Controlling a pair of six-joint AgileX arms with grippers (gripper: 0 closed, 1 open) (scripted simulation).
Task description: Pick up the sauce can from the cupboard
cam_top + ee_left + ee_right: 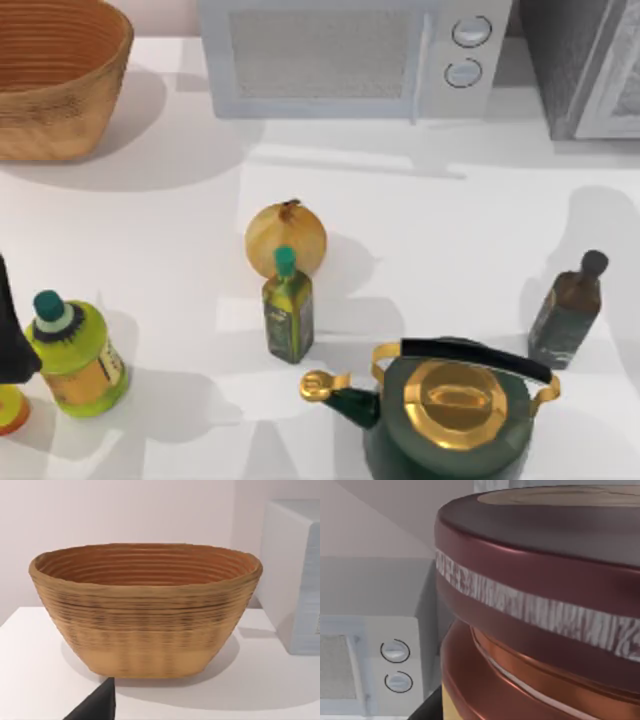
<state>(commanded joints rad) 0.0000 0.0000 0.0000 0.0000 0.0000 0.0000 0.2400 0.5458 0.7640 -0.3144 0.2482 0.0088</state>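
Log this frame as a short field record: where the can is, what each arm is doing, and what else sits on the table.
sauce can: very close to the right wrist camera, maroon lid, orange-brown side
cupboard: back right corner
left arm: dark part at left edge, camera facing the basket
grip: cannot tell
table items: microwave, onion, green-capped bottle, kettle, dark bottle, yellow bottle

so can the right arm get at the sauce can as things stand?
Probably yes: the sauce can sits right up against the right wrist camera with nothing between them, the microwave well behind. Whether the fingers hold it, I cannot tell.
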